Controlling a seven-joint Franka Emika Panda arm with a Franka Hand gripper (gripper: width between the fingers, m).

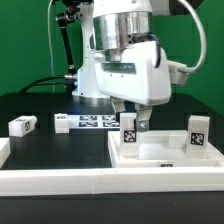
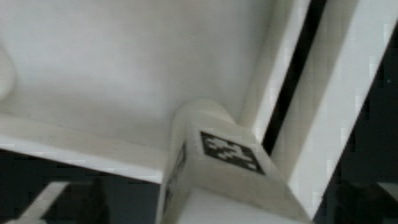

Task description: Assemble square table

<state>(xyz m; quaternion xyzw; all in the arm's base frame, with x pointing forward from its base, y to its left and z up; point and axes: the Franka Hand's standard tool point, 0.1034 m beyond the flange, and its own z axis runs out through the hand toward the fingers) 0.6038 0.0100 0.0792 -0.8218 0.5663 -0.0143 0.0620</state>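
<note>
My end effector (image 1: 131, 120) appears open, its fingers on either side of the upright leg (image 1: 129, 130) at lower centre of the exterior frame. The leg stands in a corner of the tabletop (image 1: 165, 152), where I judge the rim walls locate it for fastening.

A robotics laboratory bench is shown. A white robot arm (image 1: 125, 60) is seen at the centre of the exterior view, standing over a matt black table (image 1: 50, 105). A plain green backdrop (image 1: 25, 40) fills the upper left and upper right corners, and a black stand (image 1: 65, 35) with cables is seen in front of it at upper left. Black-and-white square tags, of the kind read by cameras, are printed on the marker board (image 1: 90, 122) at centre and fixed to a white block leg (image 1: 22, 125) at left. A white border wall (image 1: 60, 180) is laid along the lower edge.
</note>
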